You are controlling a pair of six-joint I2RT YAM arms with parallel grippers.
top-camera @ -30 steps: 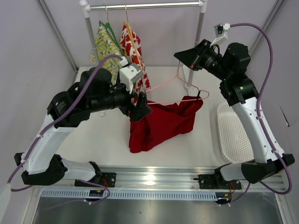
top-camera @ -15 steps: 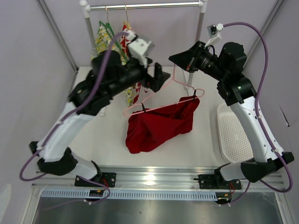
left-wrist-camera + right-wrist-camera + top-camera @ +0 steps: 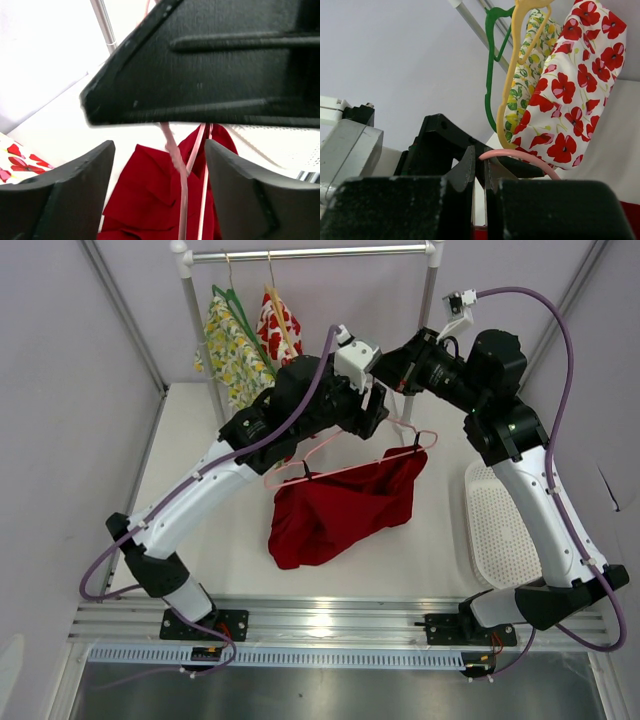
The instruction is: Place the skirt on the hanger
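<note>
The deep-red skirt (image 3: 345,505) hangs from the pale pink wire hanger (image 3: 300,472), its lower part resting on the table. My right gripper (image 3: 392,368) is shut on the hanger's hook (image 3: 520,156), holding it up. My left gripper (image 3: 378,410) is right below it at the hanger's neck. It is open, with the pink wire (image 3: 180,185) running between its fingers (image 3: 65,195) and touching neither. In the left wrist view the skirt (image 3: 142,200) lies below and the right gripper's black body fills the top.
Behind, a rack rail (image 3: 310,252) carries a yellow-green floral garment (image 3: 228,340) on a green hanger (image 3: 491,65) and a white red-flowered garment (image 3: 570,90) on a yellow hanger (image 3: 512,75). A rack post (image 3: 428,320) stands behind the right gripper. A white perforated tray (image 3: 505,525) lies at right.
My left arm has swung to the right and toward the rack, from the skirt's left edge to the hanger's neck, its jaws narrowing a little. The right gripper has shifted the hanger slightly.
</note>
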